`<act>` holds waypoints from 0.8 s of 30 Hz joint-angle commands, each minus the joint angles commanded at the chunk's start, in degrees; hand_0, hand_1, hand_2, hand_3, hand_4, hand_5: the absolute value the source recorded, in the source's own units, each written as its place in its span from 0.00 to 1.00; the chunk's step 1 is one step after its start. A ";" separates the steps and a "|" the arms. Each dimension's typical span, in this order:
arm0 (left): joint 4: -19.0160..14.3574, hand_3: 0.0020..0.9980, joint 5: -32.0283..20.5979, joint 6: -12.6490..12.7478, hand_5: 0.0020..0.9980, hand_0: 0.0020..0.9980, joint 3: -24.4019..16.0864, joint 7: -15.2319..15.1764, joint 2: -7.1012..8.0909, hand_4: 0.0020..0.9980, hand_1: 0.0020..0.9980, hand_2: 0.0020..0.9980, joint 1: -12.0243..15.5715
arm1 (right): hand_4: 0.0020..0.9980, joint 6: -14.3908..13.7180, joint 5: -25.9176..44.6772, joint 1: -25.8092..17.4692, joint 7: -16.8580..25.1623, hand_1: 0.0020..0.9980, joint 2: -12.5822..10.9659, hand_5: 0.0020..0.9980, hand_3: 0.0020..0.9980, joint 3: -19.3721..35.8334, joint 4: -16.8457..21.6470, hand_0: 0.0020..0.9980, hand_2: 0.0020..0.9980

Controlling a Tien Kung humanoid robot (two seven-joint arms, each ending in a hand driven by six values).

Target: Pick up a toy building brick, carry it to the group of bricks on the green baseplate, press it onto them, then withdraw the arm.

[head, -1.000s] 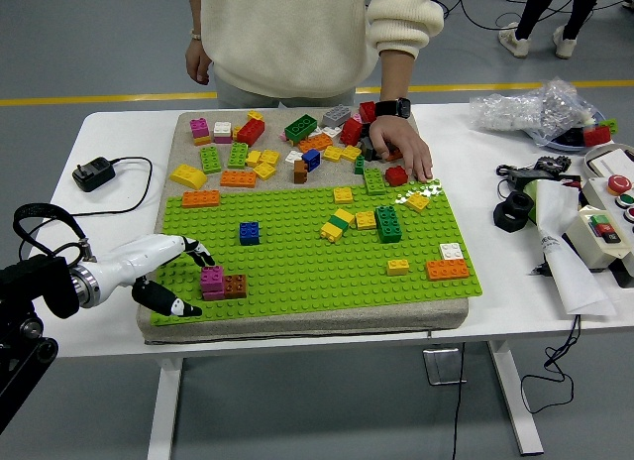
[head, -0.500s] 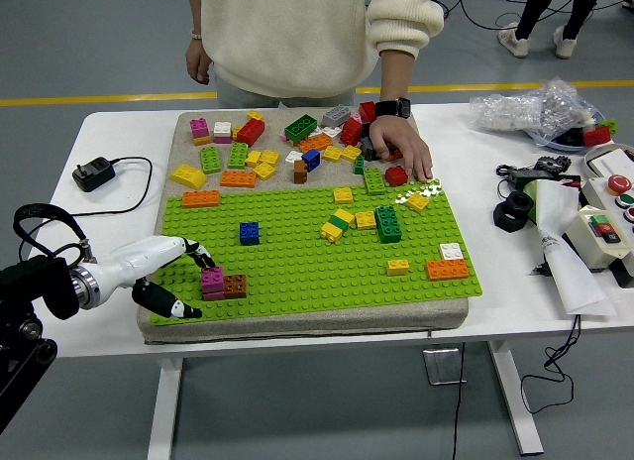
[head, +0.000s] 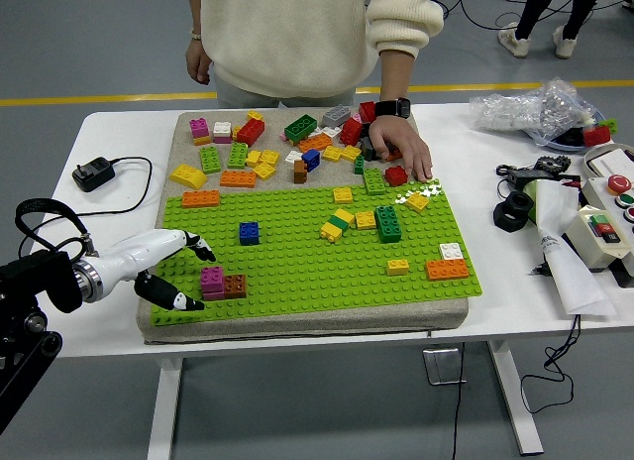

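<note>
The green baseplate (head: 297, 272) lies on a grey mat in the middle of the table. At its near left corner a magenta brick (head: 212, 279) and a brown brick (head: 235, 286) sit side by side. My left hand (head: 190, 274) hovers just left of them, its fingers spread and holding nothing. Loose bricks (head: 287, 143) of many colours lie on the mat beyond the plate. A person's hand (head: 398, 147) rests among them at the plate's far right. My right arm is out of view.
Several bricks are pressed on the plate: blue (head: 249, 232), a yellow and green cluster (head: 362, 222), orange and white (head: 448, 266). A black power adapter (head: 94, 172) with cable lies at the left. Tools, a control box (head: 602, 232) and a plastic bag (head: 535, 108) crowd the right.
My left hand has barely moved and stays beside the magenta and brown bricks. The person's hand stays put.
</note>
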 joint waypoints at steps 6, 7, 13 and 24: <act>-0.12 0.68 0.02 -0.27 0.25 0.90 0.18 0.01 0.09 0.97 0.83 0.73 0.43 | 1.00 0.00 -0.01 -0.01 0.01 0.68 -0.01 0.68 0.74 0.01 0.00 0.76 0.72; -0.35 0.68 0.04 -0.36 0.25 0.90 0.17 0.03 0.17 0.97 0.83 0.73 0.59 | 1.00 0.01 -0.03 -0.03 0.02 0.68 -0.01 0.68 0.74 0.02 0.00 0.76 0.72; -1.24 0.68 0.08 -0.54 0.25 0.90 0.02 0.07 0.34 0.97 0.83 0.73 1.03 | 1.00 0.03 -0.13 -0.06 0.01 0.68 -0.02 0.68 0.74 0.04 0.00 0.76 0.72; -1.27 0.68 -0.30 0.30 0.25 0.90 -0.27 -0.12 0.26 0.97 0.83 0.73 1.09 | 1.00 0.03 -0.15 -0.15 0.00 0.68 0.10 0.68 0.74 0.02 0.00 0.76 0.72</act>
